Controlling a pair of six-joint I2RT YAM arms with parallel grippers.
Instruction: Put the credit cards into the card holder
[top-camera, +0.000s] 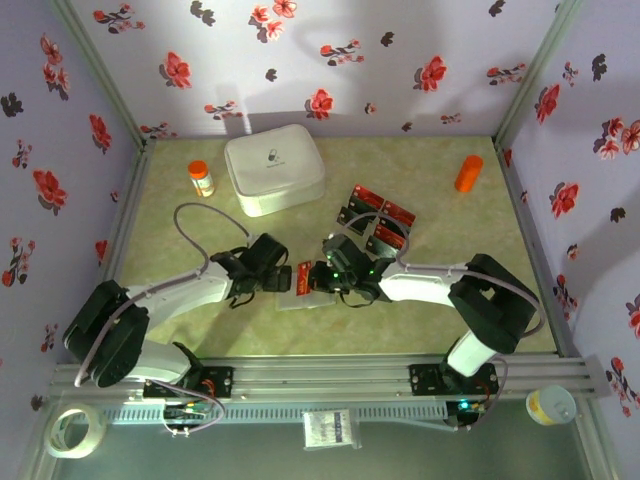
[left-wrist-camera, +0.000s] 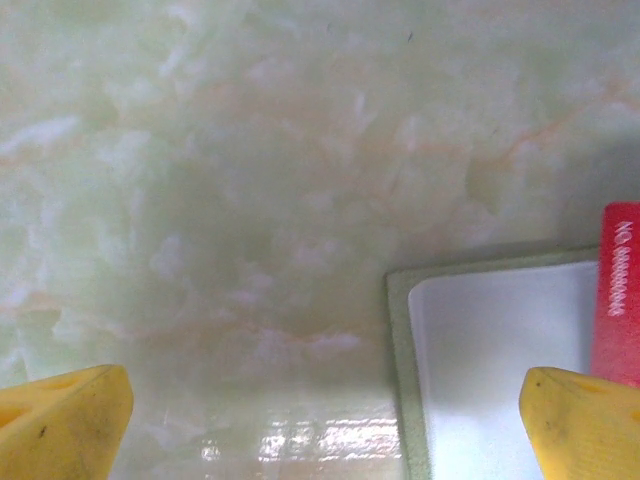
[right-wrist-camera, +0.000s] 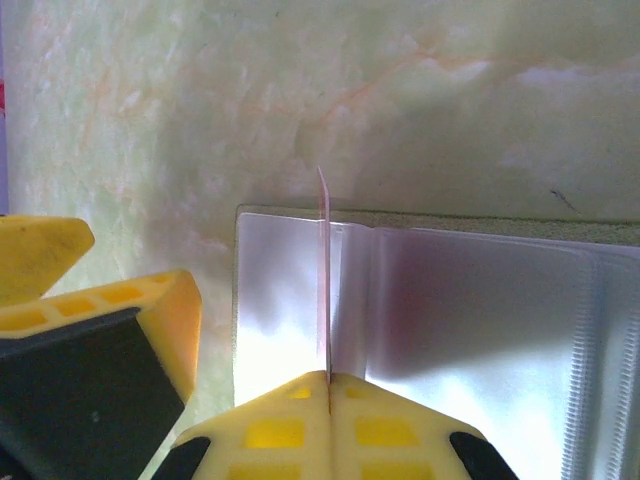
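The card holder (top-camera: 297, 301) lies open between the two arms; it has an olive border (left-wrist-camera: 399, 372) and a glossy pale inside (right-wrist-camera: 470, 330). My right gripper (right-wrist-camera: 328, 385) is shut on a red credit card (right-wrist-camera: 323, 270), which shows edge-on and stands upright over the holder's left part. That same credit card (left-wrist-camera: 619, 290) shows at the right edge of the left wrist view. My left gripper (left-wrist-camera: 325, 425) is open and low over the table, just left of the holder, with nothing between its fingers (left-wrist-camera: 62, 420). Several more red and black credit cards (top-camera: 378, 215) lie behind the right arm.
A big white rounded box (top-camera: 273, 167) stands at the back with an orange-capped bottle (top-camera: 201, 178) to its left. An orange cylinder (top-camera: 468, 172) stands at the back right. Flowered walls close in three sides. A tape roll (top-camera: 75, 430) lies off the table at the near left.
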